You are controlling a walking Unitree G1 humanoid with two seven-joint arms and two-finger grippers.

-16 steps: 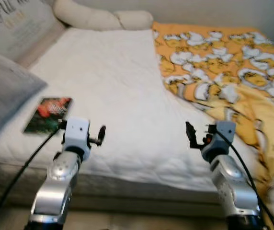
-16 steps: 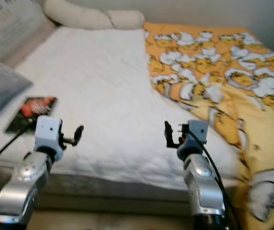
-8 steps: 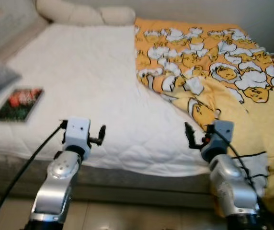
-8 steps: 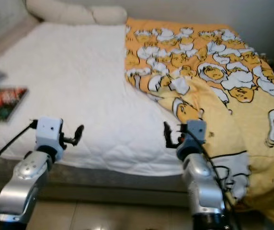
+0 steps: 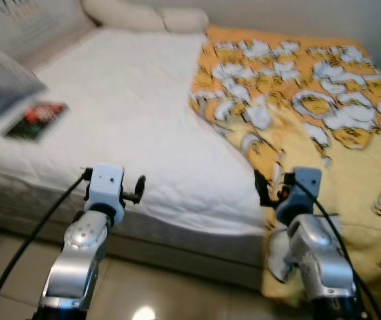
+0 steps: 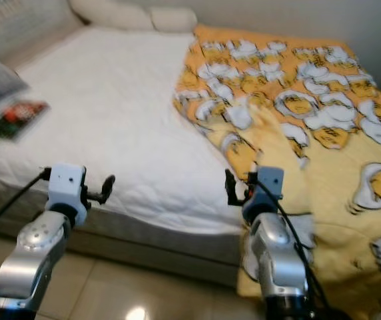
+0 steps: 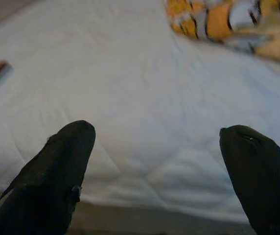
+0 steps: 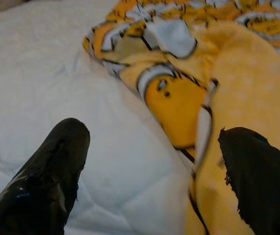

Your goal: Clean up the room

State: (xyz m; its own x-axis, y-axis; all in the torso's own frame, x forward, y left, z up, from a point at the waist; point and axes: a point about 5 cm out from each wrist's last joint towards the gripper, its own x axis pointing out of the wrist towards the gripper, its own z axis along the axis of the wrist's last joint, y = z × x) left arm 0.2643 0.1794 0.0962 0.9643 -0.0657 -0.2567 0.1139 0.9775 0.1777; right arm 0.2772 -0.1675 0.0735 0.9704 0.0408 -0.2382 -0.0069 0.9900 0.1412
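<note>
Closest in, both arms are raised in front of the bed, short of the mattress edge: the left gripper [image 7: 154,161] has its black fingers spread wide with nothing between them, hovering before the white quilted mattress pad [image 5: 130,113], and the right gripper [image 8: 150,166] is likewise parted and empty, pointed at the spot where the yellow egg-print blanket [image 5: 324,127] meets the white pad. That blanket looks like the job here, and I'd call it soft, light for its bulk, floppy and prone to bunching, so a pinch will gather only a fold and the rest will drag. The best hold looks to be the rumpled inner edge [image 8: 198,132] just ahead of the right gripper's fingers, near but not touching, where the fabric rolls over and gives a ridge to bite. The blanket covers the right half of the bed and spills over the near side toward the tiled floor [image 5: 150,293]. Farther off to the left, a book [image 5: 36,120] lies flat on the pad, well apart from the left gripper, beside a grey pillow [image 5: 0,83]. At the far end sit cream pillows [image 5: 144,15].
</note>
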